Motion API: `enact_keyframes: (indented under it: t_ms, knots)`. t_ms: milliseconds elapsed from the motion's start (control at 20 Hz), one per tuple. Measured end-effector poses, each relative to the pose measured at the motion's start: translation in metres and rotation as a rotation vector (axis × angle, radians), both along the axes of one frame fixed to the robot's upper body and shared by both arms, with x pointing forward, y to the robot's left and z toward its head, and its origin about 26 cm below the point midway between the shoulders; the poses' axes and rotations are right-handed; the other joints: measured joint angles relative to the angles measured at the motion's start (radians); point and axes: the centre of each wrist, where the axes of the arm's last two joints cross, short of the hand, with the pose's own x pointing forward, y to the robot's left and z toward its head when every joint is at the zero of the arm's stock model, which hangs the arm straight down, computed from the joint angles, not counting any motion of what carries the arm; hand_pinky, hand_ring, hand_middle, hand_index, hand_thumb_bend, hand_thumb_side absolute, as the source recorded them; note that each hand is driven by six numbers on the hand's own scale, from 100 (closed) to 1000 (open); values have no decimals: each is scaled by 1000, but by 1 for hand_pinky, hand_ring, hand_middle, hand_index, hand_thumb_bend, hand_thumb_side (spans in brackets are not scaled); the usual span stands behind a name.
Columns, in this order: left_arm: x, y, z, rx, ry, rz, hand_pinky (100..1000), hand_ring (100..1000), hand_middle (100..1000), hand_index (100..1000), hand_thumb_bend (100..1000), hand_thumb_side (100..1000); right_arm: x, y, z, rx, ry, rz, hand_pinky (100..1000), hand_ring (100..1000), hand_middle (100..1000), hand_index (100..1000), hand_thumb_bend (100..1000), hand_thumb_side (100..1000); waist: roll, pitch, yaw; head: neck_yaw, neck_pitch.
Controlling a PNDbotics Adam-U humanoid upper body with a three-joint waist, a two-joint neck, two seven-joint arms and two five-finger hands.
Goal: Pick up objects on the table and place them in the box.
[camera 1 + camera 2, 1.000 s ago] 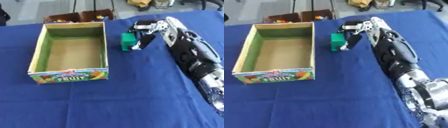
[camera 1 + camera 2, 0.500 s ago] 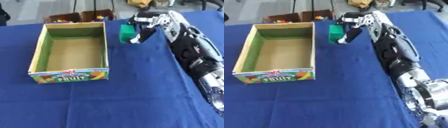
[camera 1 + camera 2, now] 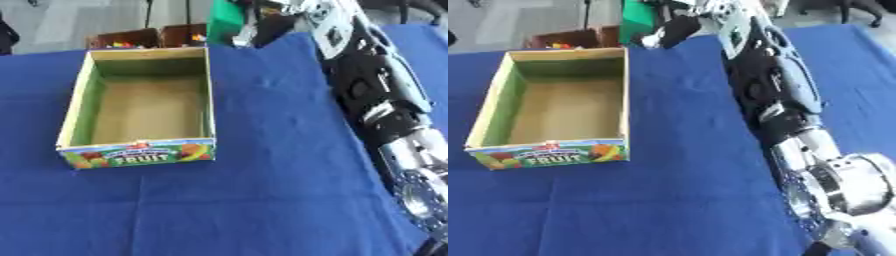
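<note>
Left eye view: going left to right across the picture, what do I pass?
Open cardboard fruit box → green block held up at the top edge → black right hand gripping it → black and silver right arm.

Open box [image 3: 74,105] interior, nothing inside

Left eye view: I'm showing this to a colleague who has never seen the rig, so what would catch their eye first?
Probably the robot's long black and silver right arm, running from the lower right corner up to the top edge, where the right hand holds a green block clear of the table. Next, the open fruit box at left centre on the blue tablecloth, with nothing visible inside it.
</note>
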Motion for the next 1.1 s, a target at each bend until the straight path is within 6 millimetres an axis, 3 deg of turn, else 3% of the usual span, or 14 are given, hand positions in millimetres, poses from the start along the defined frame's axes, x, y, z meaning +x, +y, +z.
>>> enact_keyframes:
  t_ms: [300, 600, 1100]
  knots:
    - [0, -2, 1, -3, 3, -17, 731, 750, 996, 973, 100, 1000, -14, 43, 3, 46, -44, 100, 404, 582, 494, 604, 100, 587, -5, -5, 23, -16, 0]
    - [1, -3, 2, -3, 2, -25, 731, 749, 997, 973, 100, 1000, -20, 68, -12, 48, -26, 120, 399, 580, 491, 601, 100, 578, -9, -5, 39, -28, 0]
    - [1, -4, 2, 1, 6, -33, 732, 748, 1000, 972, 100, 1000, -15, 77, -38, -54, 27, 44, 402, 586, 493, 601, 100, 555, -12, -1, 52, -35, -11]
